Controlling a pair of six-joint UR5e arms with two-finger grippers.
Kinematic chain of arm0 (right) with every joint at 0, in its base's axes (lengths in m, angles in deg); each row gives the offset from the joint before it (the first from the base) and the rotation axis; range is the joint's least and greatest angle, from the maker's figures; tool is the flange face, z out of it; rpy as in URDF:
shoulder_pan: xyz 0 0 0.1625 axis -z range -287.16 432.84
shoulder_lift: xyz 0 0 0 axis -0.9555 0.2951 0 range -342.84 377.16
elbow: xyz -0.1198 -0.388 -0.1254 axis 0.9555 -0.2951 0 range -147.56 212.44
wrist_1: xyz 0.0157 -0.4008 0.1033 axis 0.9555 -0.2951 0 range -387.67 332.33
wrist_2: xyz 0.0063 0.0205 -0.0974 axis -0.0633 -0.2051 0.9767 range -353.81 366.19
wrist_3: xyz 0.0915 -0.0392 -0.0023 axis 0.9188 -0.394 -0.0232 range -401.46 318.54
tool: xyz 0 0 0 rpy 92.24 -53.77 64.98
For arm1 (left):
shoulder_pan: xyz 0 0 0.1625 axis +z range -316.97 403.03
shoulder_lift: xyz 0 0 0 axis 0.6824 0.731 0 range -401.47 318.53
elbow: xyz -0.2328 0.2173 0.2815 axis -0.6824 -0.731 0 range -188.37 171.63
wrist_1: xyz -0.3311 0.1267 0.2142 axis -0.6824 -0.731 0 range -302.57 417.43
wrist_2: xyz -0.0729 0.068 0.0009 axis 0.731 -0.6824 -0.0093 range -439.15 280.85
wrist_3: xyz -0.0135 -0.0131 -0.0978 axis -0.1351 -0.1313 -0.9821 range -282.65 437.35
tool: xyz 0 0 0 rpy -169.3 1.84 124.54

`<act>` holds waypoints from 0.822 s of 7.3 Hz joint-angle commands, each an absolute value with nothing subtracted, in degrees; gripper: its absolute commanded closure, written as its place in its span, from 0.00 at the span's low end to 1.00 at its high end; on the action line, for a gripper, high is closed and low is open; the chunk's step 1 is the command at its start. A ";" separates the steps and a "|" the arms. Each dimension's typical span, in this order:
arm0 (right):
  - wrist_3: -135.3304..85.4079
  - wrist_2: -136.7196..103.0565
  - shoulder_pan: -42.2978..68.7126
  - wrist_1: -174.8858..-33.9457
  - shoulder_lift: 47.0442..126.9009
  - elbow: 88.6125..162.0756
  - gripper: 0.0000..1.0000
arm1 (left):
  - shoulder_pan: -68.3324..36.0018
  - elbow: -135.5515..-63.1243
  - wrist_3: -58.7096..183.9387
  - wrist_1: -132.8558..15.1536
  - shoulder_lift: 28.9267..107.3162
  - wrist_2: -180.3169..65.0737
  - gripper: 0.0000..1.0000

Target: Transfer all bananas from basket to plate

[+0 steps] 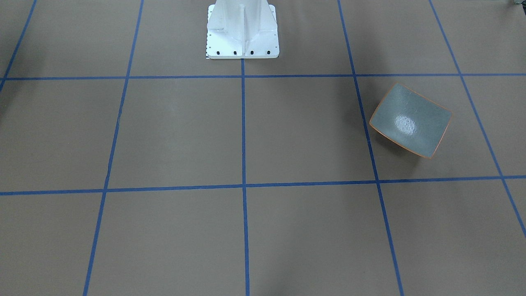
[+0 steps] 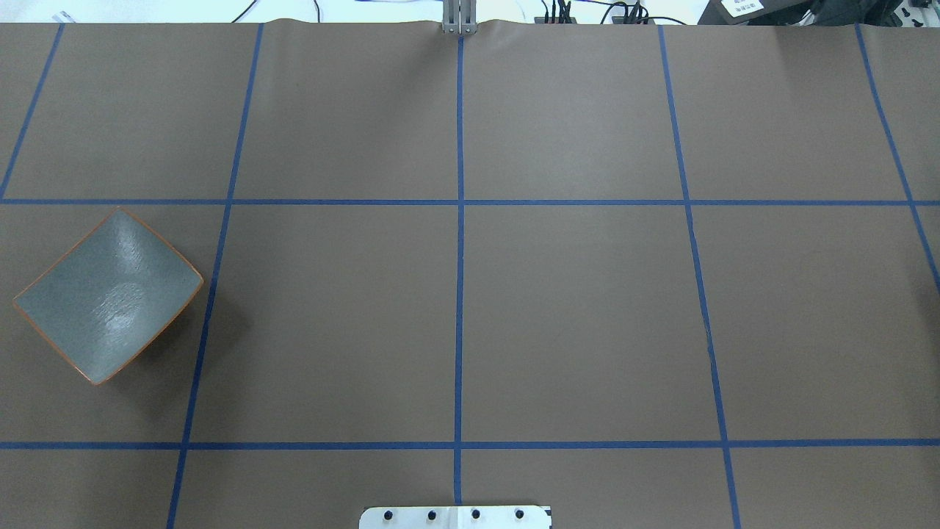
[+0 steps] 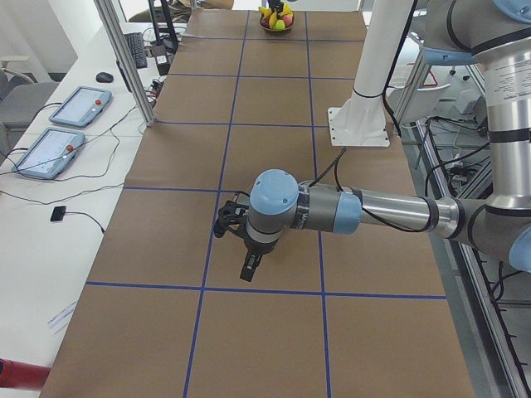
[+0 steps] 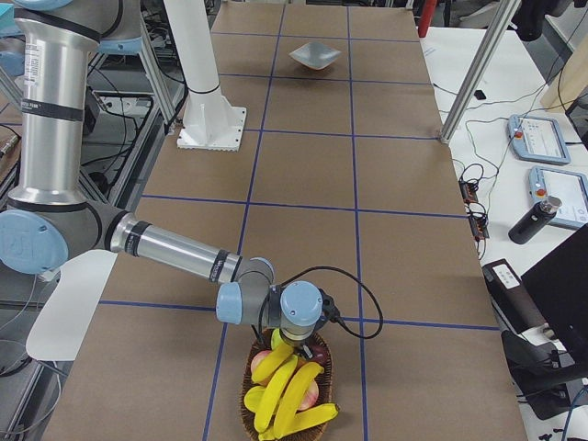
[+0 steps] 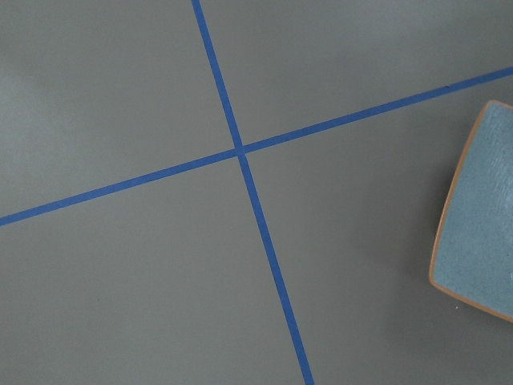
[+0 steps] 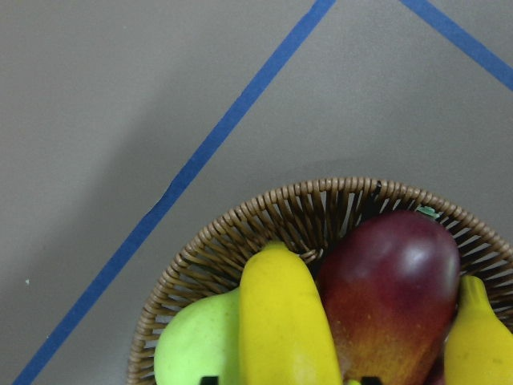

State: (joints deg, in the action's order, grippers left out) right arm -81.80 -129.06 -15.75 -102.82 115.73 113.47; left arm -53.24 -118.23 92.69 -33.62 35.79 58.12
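Note:
The plate [image 1: 411, 120] [image 2: 110, 294] lies bare on the brown table, and its edge shows at the right of the left wrist view [image 5: 481, 233]. Several bananas [image 4: 285, 390] lie in a wicker basket [image 4: 325, 358] with other fruit. My right gripper [image 4: 289, 342] hangs just over the basket. In the right wrist view its tips [image 6: 290, 380] stand apart either side of a banana [image 6: 280, 321], and it is closing. My left gripper [image 3: 250, 269] hovers well above the table near the plate; I cannot tell whether it is open or shut.
A red fruit [image 6: 393, 297] and a green fruit [image 6: 192, 345] share the basket [image 6: 240, 220]. The white robot pedestal [image 1: 242, 28] stands at the table's side edge. Teach pendants [image 3: 79, 106] lie on the side bench. Blue tape lines grid the table.

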 commanded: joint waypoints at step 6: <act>-69.82 -129.07 -17.51 -104.40 110.44 119.09 1.00 | -53.21 -118.93 92.46 -33.54 36.65 58.22 0.00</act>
